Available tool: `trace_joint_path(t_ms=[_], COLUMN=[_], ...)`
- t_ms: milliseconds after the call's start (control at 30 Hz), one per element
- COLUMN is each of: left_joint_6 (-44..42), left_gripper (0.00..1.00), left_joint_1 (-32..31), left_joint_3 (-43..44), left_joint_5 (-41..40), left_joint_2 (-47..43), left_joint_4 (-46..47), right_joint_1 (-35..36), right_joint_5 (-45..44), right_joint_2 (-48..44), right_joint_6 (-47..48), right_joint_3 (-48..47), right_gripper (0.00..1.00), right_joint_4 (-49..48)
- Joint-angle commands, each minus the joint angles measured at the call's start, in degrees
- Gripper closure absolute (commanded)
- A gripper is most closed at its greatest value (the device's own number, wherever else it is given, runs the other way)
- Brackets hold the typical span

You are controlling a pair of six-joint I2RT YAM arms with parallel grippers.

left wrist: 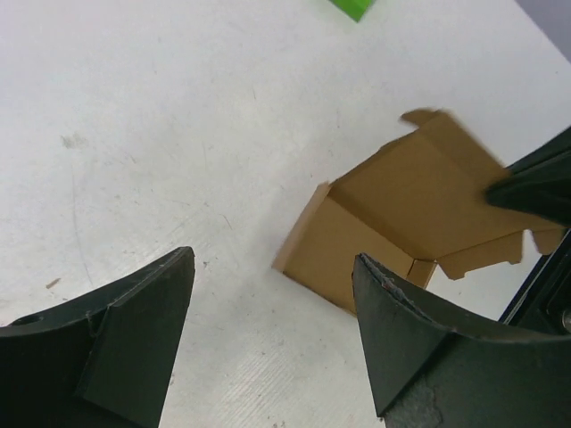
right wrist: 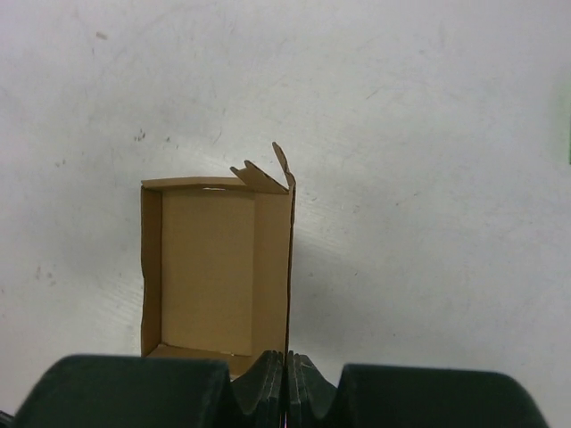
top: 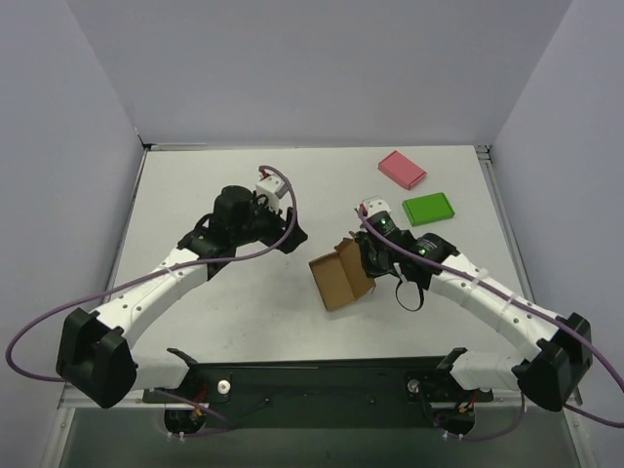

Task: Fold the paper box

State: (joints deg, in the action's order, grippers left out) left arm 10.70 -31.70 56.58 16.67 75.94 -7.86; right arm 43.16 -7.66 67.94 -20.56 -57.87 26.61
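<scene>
Now: paper box (top: 341, 275) sits on the white table (top: 244, 312), roughly mid-table and just right of centre, partly formed. Brown tray shape, side walls up, one small tabbed flap standing at its far end in the right wrist view (right wrist: 210, 272).

Right gripper (top: 369, 255) is at the box's right side. In its wrist view the jaws (right wrist: 287, 361) are clenched on the thin upright wall of the box, cardboard edge pinched between the fingers.

Left gripper (top: 295, 236) is left of the box, apart from it and touching nothing. Jaws released and spread wide (left wrist: 272, 260). Its camera looks between them at the box (left wrist: 393, 214) lying ahead on the table.

Pink flat box (top: 402, 169) and green flat box (top: 428, 209) lie at the far right of the table, apart from each other, with the green one nearer the right arm.
</scene>
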Motion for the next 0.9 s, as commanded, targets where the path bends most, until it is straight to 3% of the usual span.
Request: trace_joint_path(t_ms=[0,167,333,533,667,700,733,800,867], left_joint_6=[-4.2,-5.5,-5.6,-5.6,-5.8,-5.9,-6.0,-6.0,-6.2], left_gripper=[0.19,0.19,0.19,0.19,0.19,0.19,0.19,0.19,0.19], left_joint_1=[0.7,0.8,1.0,1.2,1.3,1.3,1.4,1.4,1.4], left_joint_3=[-0.9,-1.7,-1.7,-1.9,-2.2,-2.3,-2.3,-2.6,-3.0], left_joint_5=[-1.5,-1.3,-1.1,-1.2,-1.9,-2.0,-2.2,-2.2,-1.4], left_joint_2=[-6.7,-9.9,-10.1,-9.8,-9.5,-9.4,-9.3,-9.2,-9.0], left_joint_4=[-1.2,-1.8,-1.9,-1.8,-1.6,-1.6,-1.5,-1.2,-0.4], right_joint_1=[0.4,1.6,2.8,4.0,4.1,4.0,4.0,4.0,3.8], right_joint_5=[7.0,11.3,8.0,4.1,0.8,0.6,0.3,-0.2,-1.6], right_joint_2=[7.1,12.6,17.7,21.6,20.7,19.3,18.6,16.3,14.8], right_joint_6=[13.7,21.9,29.5,32.2,31.3,30.6,30.0,28.3,26.3], right_joint_3=[-6.2,-10.3,-13.1,-13.6,-12.4,-11.7,-11.2,-10.6,-10.4], right_gripper=[1.0,1.0,1.0,1.0,0.72,0.58,0.51,0.42,0.39], right_joint_4=[9.1,9.2,9.0,7.1,3.1,2.3,1.4,-0.1,-0.3])
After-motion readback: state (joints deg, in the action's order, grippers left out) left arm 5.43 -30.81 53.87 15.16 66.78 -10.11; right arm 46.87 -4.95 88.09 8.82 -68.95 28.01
